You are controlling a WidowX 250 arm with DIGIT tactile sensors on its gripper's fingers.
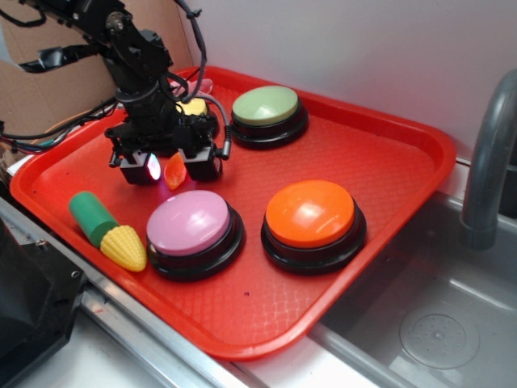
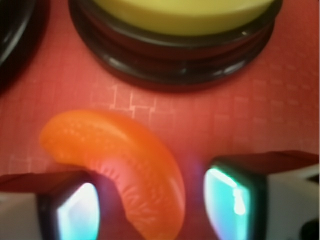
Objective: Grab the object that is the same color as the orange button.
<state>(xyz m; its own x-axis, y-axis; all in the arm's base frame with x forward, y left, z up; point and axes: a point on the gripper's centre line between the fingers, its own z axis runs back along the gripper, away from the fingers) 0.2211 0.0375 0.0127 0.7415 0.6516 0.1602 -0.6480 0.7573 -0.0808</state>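
Red tray, textured, sits beside a steel sink; grey faucet at right edge.

On the tray: orange button on a black base, front right. Pink button just to its left, front centre. Green button toward the back. Yellow button at the back left, mostly hidden by the arm in the exterior view; in the wrist view its dome and black base fill the top of the frame. Yellow corn toy with green end lies at the front left, its tip just beside the pink button's base.

Gripper is down at tray level, between the yellow button and the pink one. Jaws spread apart, not clamped; both pads glow, left pad and right pad.

Orange citrus segment lies on the tray between the fingers; exterior view shows it as an orange sliver in the gap. Wrist view: the crescent's lower end sits between the pads, slightly closer to the right one, with a narrow gap to it; wider gap to the left pad. Its upper end curves out to the left, in front of the left finger. Image soft, contact cannot be confirmed.

Cardboard stands behind the arm at upper left.
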